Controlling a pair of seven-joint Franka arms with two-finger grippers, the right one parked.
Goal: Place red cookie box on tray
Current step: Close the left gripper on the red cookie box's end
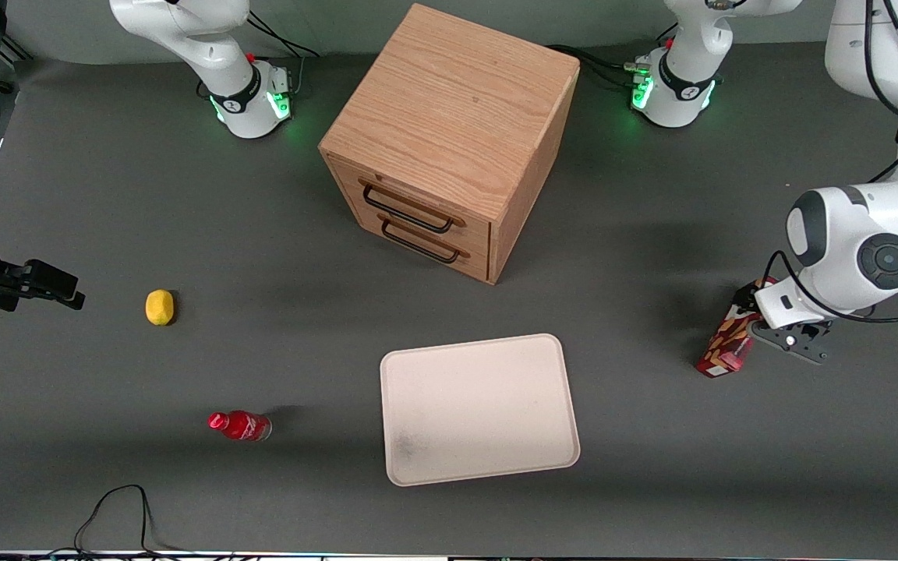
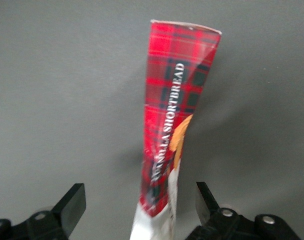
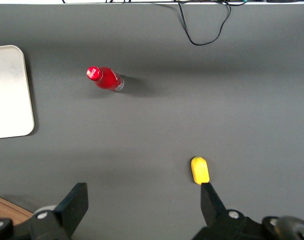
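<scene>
The red cookie box (image 1: 725, 343) stands leaning on its end on the grey table, toward the working arm's end. In the left wrist view it is a slim tartan carton (image 2: 174, 115) with a white end panel. My left gripper (image 1: 747, 313) is at the box's upper end and is open. The carton's white end sits between the black fingers (image 2: 72, 207), with a gap showing on each side. The pale cream-pink tray (image 1: 480, 409) lies flat with nothing on it, nearer the front camera and closer to the table's middle than the box.
A wooden drawer cabinet (image 1: 449, 140) stands farther from the front camera than the tray. Toward the parked arm's end lie a small red bottle (image 1: 240, 425) and a yellow object (image 1: 159, 306). A black cable (image 1: 118, 510) loops at the table's front edge.
</scene>
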